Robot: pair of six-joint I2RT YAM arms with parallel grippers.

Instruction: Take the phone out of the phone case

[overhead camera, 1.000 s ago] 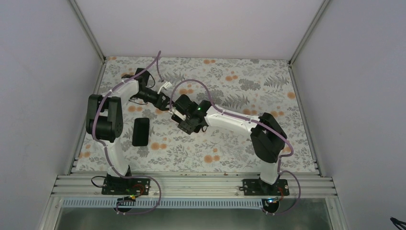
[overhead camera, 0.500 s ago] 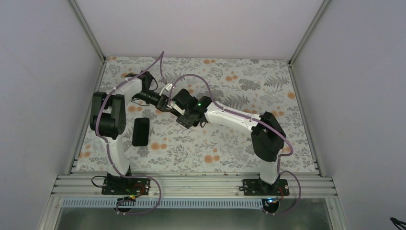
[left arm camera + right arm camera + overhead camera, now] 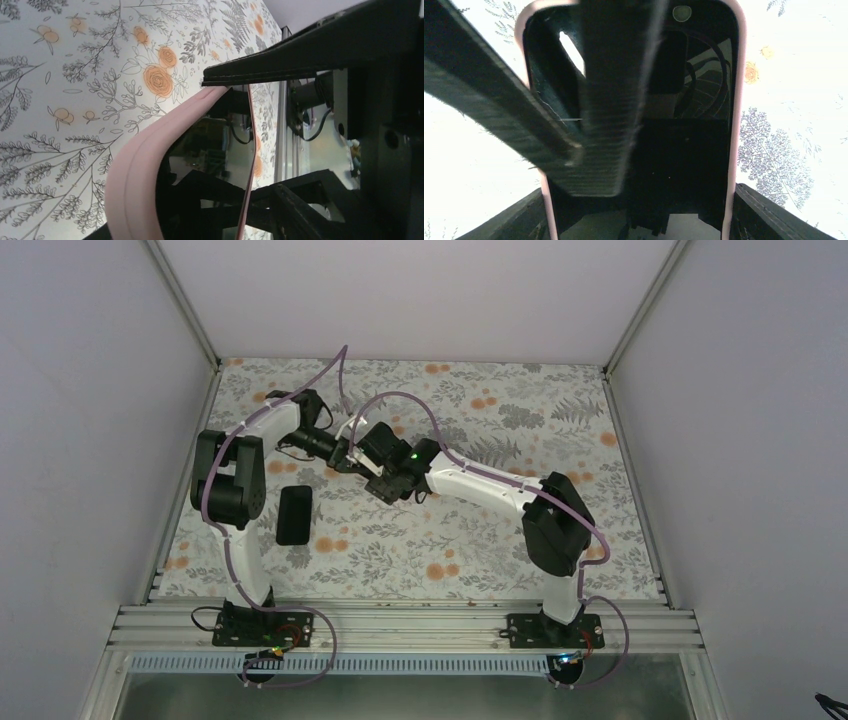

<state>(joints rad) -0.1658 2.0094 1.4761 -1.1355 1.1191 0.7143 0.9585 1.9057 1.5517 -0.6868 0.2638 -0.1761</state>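
Observation:
A black phone (image 3: 694,125) in a pink case (image 3: 132,170) is held above the middle of the table, between my two grippers (image 3: 352,452). My right gripper (image 3: 636,200) is shut on the cased phone, one finger on each long side. My left gripper (image 3: 220,140) is closing on the case's upper corner. Its fingers (image 3: 609,100) lie across the screen in the right wrist view. The pink rim (image 3: 737,100) still hugs the phone's right side. In the left wrist view the rim still sits close round the glossy screen (image 3: 215,145).
A flat black rectangular object (image 3: 293,515) lies on the floral tablecloth (image 3: 480,540), near the left arm and in front of the grippers. Grey walls and metal rails (image 3: 400,625) border the table.
Both grippers, with the phone between them, have moved only a little. The left arm's elbow has swung right. The black object on the table has not moved.

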